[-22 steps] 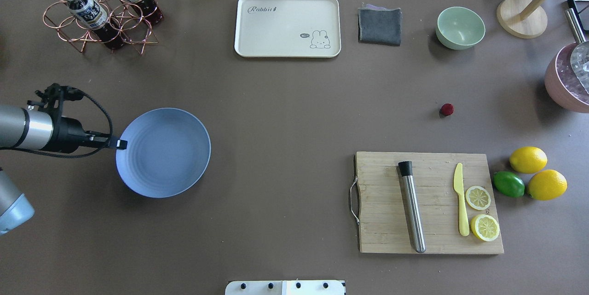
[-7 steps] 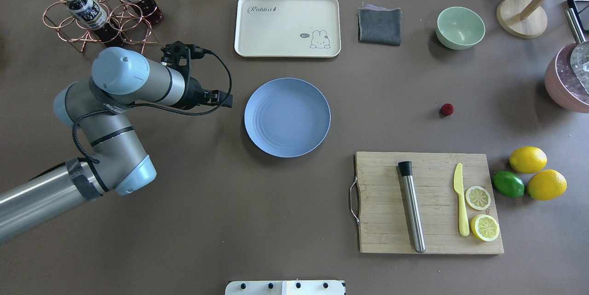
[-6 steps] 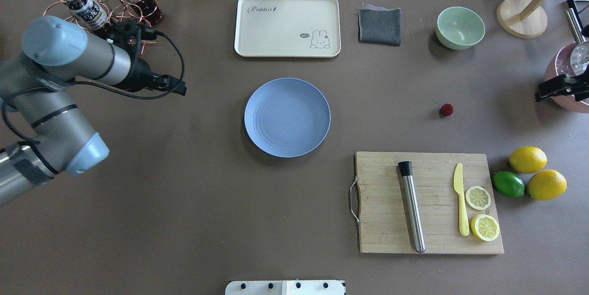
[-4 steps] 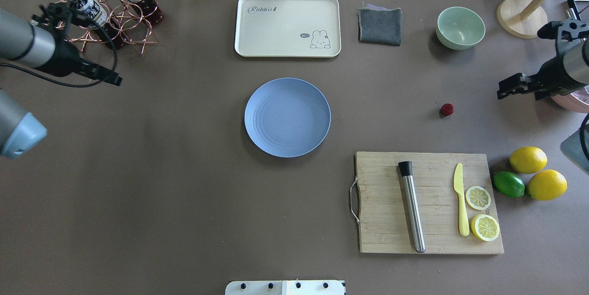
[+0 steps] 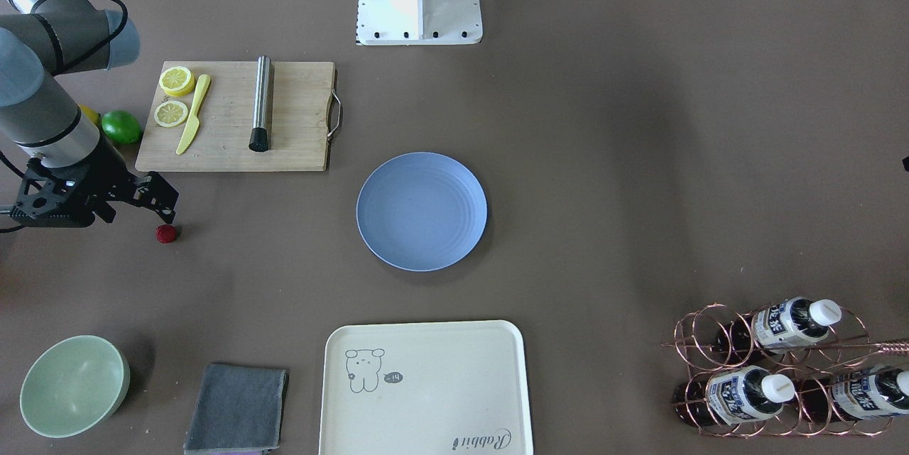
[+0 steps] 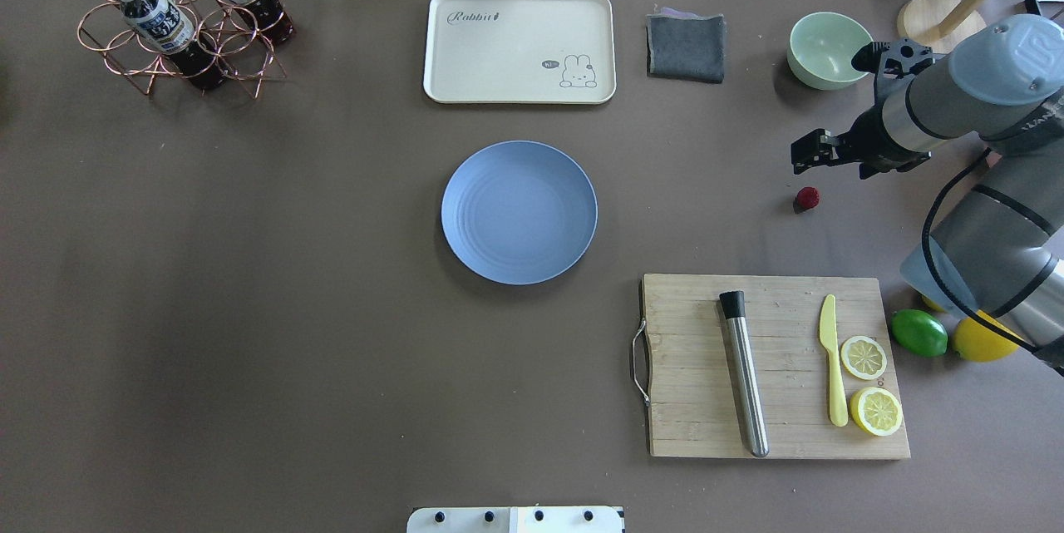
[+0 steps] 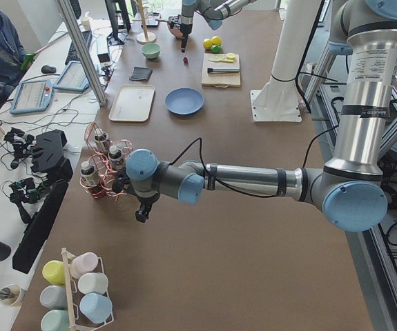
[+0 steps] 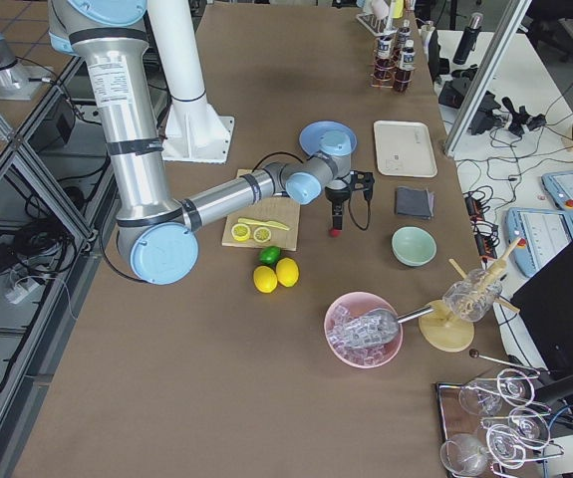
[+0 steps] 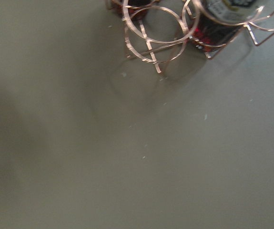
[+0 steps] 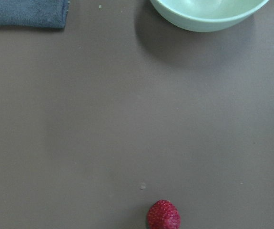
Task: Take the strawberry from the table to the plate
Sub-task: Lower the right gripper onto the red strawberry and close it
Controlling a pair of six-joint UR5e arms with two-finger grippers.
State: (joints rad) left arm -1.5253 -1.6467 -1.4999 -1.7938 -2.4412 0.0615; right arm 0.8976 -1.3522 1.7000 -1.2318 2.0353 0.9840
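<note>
The strawberry [image 6: 807,198] is a small dark-red berry lying on the bare table [image 6: 332,367], right of centre. It also shows at the lower edge of the right wrist view as strawberry [image 10: 163,215] and at strawberry [image 5: 166,233]. My right gripper [image 6: 805,155] hovers just beyond it, apart from it, open and holding nothing. The light-blue plate [image 6: 519,211] sits with nothing on it in the middle of the table. My left gripper [image 7: 141,215] shows only in the exterior left view, beside the bottle rack, and I cannot tell whether it is open or closed.
A wooden cutting board [image 6: 690,425] holds a steel muddler, a yellow knife and lemon slices. A lime [image 6: 918,333] and lemons lie to its right. A green bowl [image 6: 823,46], a grey cloth [image 6: 687,46], a cream tray [image 6: 519,46] and a bottle rack [image 6: 179,17] line the far edge.
The left arm slid the plate to the middle, let go and drew back left out of the overhead view. The right arm came in from the right toward the strawberry.
</note>
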